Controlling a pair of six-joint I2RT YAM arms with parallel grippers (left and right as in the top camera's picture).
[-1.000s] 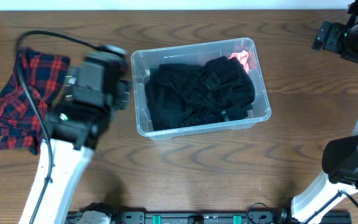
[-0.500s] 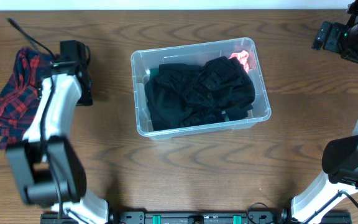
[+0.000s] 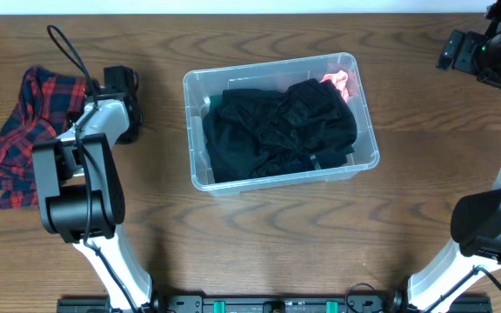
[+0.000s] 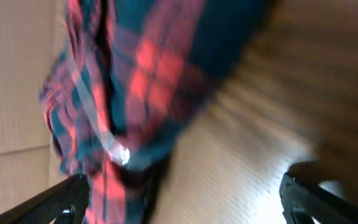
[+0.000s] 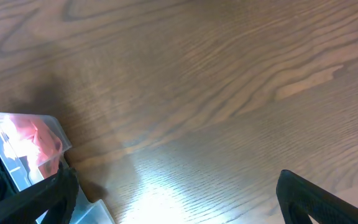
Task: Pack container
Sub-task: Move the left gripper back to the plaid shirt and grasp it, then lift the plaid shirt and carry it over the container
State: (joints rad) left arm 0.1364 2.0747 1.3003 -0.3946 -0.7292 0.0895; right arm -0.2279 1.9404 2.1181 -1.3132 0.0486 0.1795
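Note:
The container (image 3: 195, 130) is a clear plastic bin at the table's middle. It holds a heap of black clothing (image 3: 281, 130) and a pink item (image 3: 339, 81) in its far right corner. A red plaid shirt (image 3: 24, 139) lies crumpled on the table at the far left. My left gripper (image 3: 122, 109) is beside the shirt's right edge. In the blurred left wrist view it (image 4: 185, 205) is open and empty, with the plaid shirt (image 4: 129, 81) just ahead and by its left finger. My right gripper (image 3: 455, 50) is at the far right back, open and empty (image 5: 179, 199). The container's corner (image 5: 17, 146) shows at its left.
Bare wooden table (image 3: 259, 235) lies in front of the container and between the container and the shirt. The table's back edge runs along the top of the overhead view. The arm bases stand at the front left and front right.
My left arm has swung left, away from the container, to the right edge of the plaid shirt. The right arm and the container's contents have not moved.

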